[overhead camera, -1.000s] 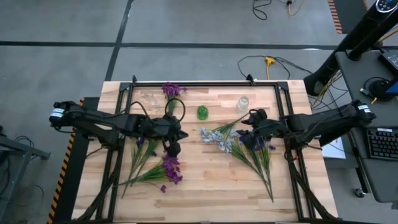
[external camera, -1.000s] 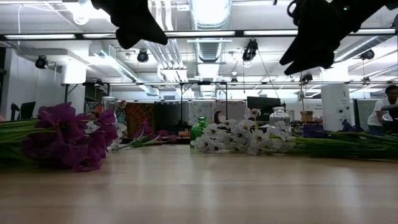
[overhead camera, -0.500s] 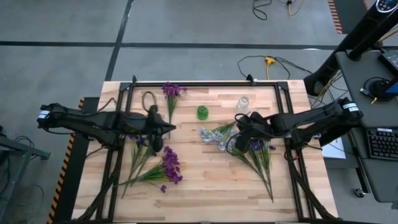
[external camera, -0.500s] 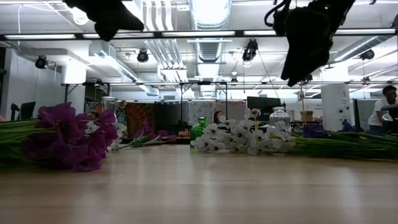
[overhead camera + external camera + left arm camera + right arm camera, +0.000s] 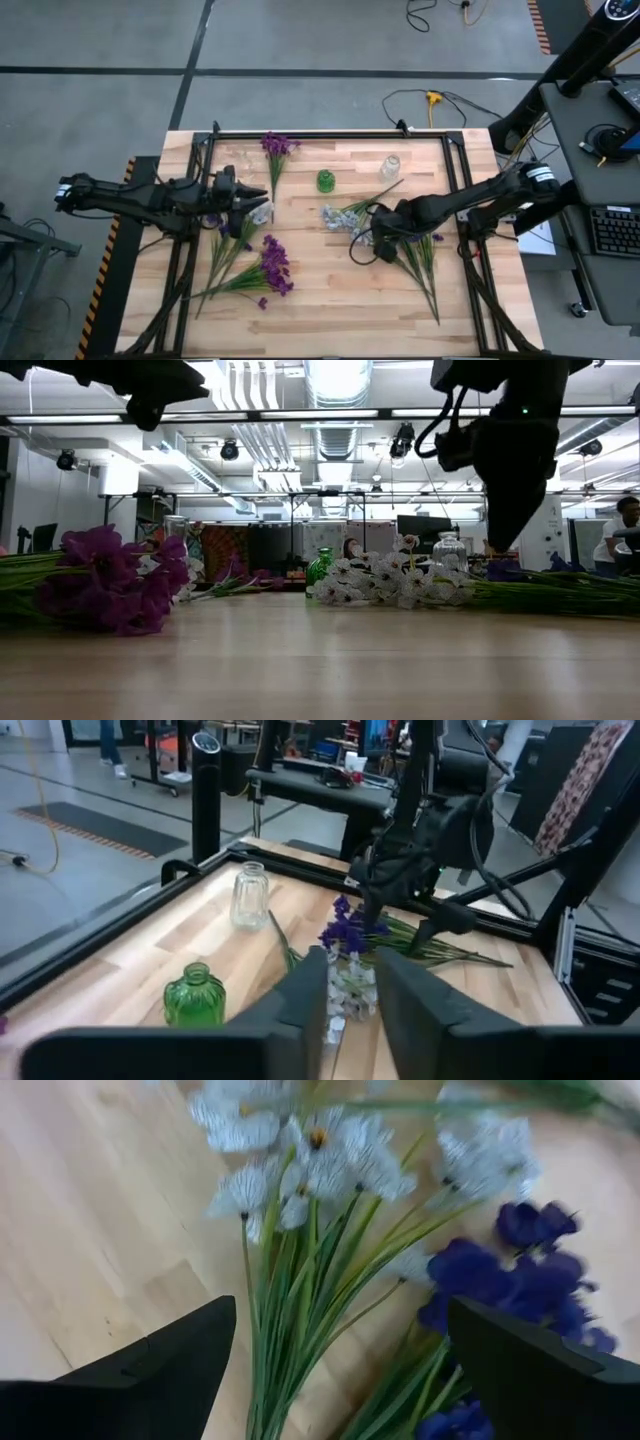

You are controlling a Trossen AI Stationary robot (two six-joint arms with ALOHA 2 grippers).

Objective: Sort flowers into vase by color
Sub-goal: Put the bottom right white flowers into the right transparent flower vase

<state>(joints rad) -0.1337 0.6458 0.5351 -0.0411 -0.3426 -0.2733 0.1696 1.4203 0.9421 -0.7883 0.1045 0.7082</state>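
Note:
White-blue sprigs (image 5: 345, 217) lie mid-table, with dark blue-violet ones (image 5: 412, 236) beside them. A magenta bunch (image 5: 265, 268) lies near the front left, and one magenta sprig (image 5: 275, 148) lies at the far edge. My right gripper (image 5: 372, 245) hangs open, pointing down over the white stems (image 5: 300, 1270) and blue blossoms (image 5: 500, 1280), touching nothing. My left gripper (image 5: 260, 200) hovers left of centre, level and pointing right. Its fingers (image 5: 352, 995) stand a narrow gap apart and hold nothing.
A green vase (image 5: 325, 181) and a clear vase (image 5: 390, 166) stand toward the far side, between the arms. The low view shows another clear vase (image 5: 175, 525) behind the magenta bunch (image 5: 115, 580). Bare wood lies along the near edge. A person (image 5: 620, 540) sits far right in the room.
My right gripper has moved toward the table's near edge and slightly left. It has tipped downward and come down over the white and blue flowers. My left gripper has drawn back toward the left edge and risen. No flower has moved.

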